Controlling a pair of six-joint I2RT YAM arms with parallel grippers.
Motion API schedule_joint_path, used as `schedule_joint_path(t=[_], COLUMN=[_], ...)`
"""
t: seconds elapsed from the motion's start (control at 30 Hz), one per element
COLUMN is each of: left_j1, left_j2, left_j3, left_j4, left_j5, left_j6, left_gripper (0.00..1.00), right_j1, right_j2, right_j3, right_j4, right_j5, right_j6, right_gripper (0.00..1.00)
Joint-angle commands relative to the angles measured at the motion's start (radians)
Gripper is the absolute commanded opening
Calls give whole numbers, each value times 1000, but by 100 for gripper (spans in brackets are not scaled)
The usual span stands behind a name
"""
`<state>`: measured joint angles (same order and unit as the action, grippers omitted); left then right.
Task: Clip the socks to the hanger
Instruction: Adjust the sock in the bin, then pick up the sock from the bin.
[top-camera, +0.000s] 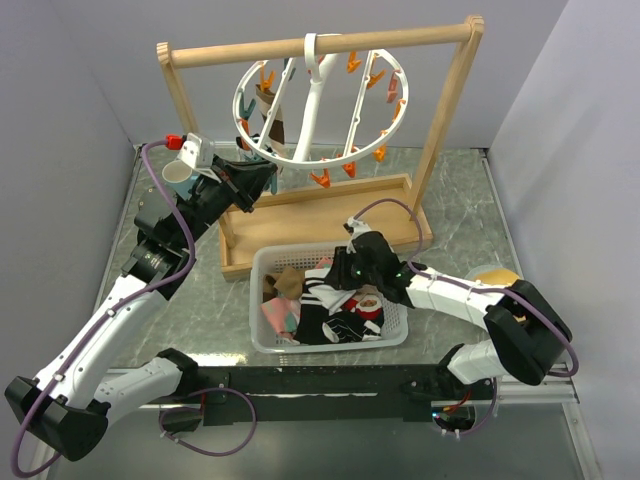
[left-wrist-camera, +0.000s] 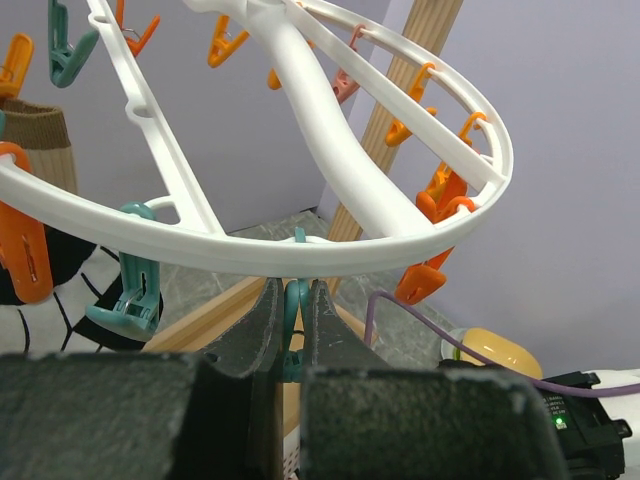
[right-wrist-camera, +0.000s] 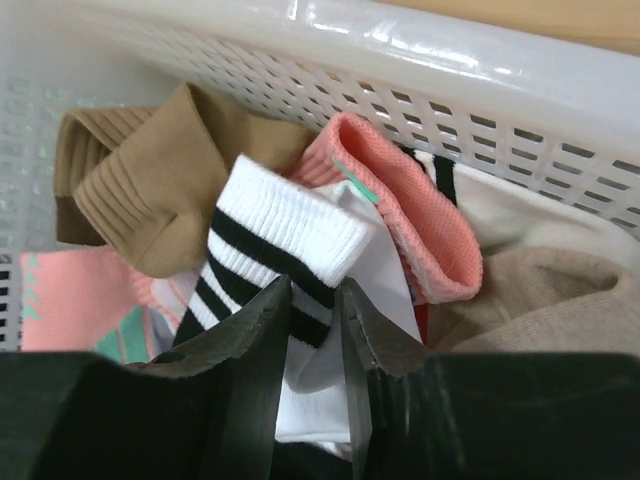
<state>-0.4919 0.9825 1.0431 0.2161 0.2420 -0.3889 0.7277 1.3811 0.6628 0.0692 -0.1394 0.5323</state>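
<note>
The hanger (top-camera: 312, 110) hangs from the wooden frame (top-camera: 445, 120) at the back of the desk (top-camera: 200, 320). The left jaws are pinched shut on a teal peg (left-wrist-camera: 292, 340) under its ring. The socks (top-camera: 335, 315) lie heaped in the white basket (right-wrist-camera: 450, 80), where the right jaws straddle a striped sock (right-wrist-camera: 270, 230), narrowly parted; whether they grip it I cannot tell.
</note>
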Motion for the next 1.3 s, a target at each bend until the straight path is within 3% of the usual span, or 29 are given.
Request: schedule_joint_path(t=[0.0, 0.3, 0.47, 1.1, 1.27], left_j1=[3, 3, 3, 3, 3], left_j2=[-19, -19, -18, -19, -21], left_j3=[9, 11, 15, 1, 0], left_j4=[-47, -44, -49, -40, -37], left_j5=[56, 63, 68, 74, 74], left_j6=[-11, -15, -14, -19, -18], left_gripper=[1, 1, 1, 1, 1], right_j1=[-16, -25, -27, -47, -48], right_j2=[-17, -27, -4, 68, 84], right_j3=[15, 11, 12, 77, 66], right_j4=[78, 75, 73, 129, 142], right_j5=[7, 38, 57, 55, 35], right_j6=[49, 84, 90, 78, 87], right_gripper=[36, 52, 56, 49, 38])
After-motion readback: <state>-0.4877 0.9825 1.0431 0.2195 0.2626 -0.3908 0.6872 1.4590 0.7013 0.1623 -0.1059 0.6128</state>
